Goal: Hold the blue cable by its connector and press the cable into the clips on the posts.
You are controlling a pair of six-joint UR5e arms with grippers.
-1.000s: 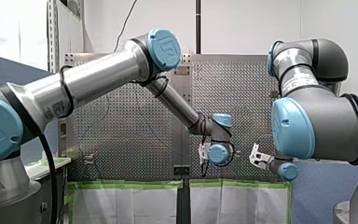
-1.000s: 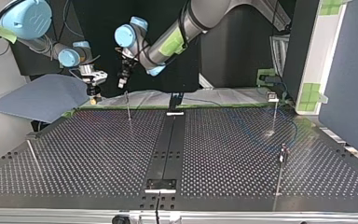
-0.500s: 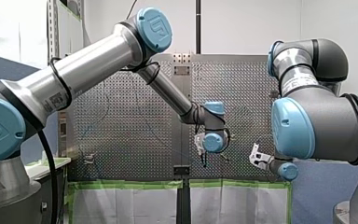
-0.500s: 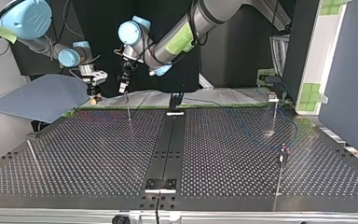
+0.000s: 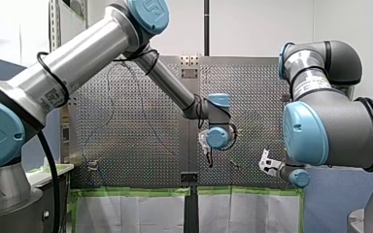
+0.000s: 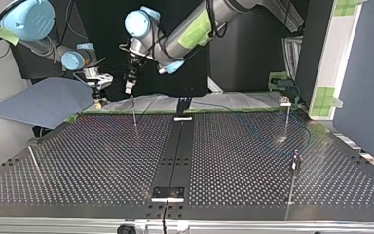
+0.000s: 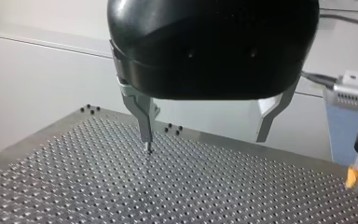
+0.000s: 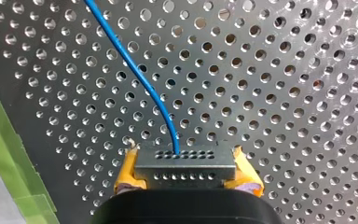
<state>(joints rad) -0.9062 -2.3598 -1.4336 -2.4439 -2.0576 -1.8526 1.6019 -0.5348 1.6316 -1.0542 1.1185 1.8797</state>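
Note:
In the right wrist view my right gripper [image 8: 186, 179] has its yellow pads shut on a grey connector block [image 8: 185, 164], and the blue cable [image 8: 137, 74] runs out of it across the perforated plate. In the top view that gripper [image 6: 97, 93] hangs at the table's far left edge. My left gripper [image 6: 129, 87] hovers just beside it, above a thin post [image 6: 134, 111]. Its metal fingers [image 7: 142, 112] stand wide apart with nothing between them, one fingertip right over the post's tip [image 7: 148, 150]. Faint blue cable [image 6: 272, 134] lies on the table at the top view's right.
More thin posts stand at the top view's right [image 6: 286, 116] [image 6: 294, 168] and near its left edge [image 6: 34, 163]. A blue-grey sheet [image 6: 44, 102] lies off the table's far left corner. A black strip [image 6: 175, 156] runs down the table's middle.
My left arm has lifted, and its gripper has moved up and a little to the left in the front view. My right arm has stayed in place with the connector.

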